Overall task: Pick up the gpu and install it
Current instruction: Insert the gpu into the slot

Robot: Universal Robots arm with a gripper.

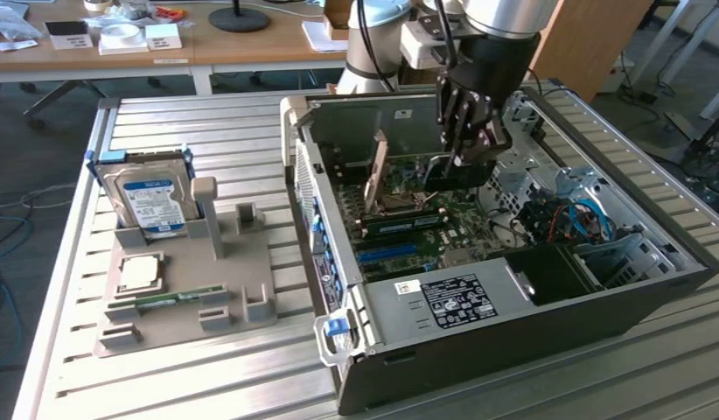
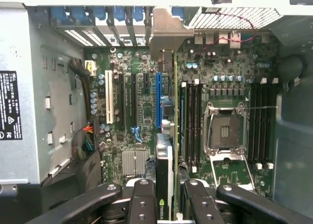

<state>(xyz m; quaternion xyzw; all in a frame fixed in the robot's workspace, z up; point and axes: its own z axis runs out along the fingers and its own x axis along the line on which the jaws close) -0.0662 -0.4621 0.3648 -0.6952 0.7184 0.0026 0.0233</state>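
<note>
Pickup done: end effector [image 1: 467,156] clamped on gpu [image 2: 165,182], edge-on above motherboard [image 2: 142,101] inside computer case [image 1: 639,293], 12 o'clock from power-supply label [image 1: 453,302]. Seating in slot looks unfinished.

The hand [image 2: 169,207] is smooth matt black; whether metal or plastic cannot be told. The gpu [image 2: 165,180] shows a glossy black face, a thin green board edge and a dull grey metal bracket [image 2: 166,35]. The case [image 1: 547,350] is bare grey sheet metal inside and matt black outside. The desk [image 1: 196,385] is ribbed metal with a soft sheen. At nine o'clock from the case, a matt grey plastic holder [image 1: 237,262] carries a silvery metal drive [image 1: 150,197] with a shiny blue label.
</note>
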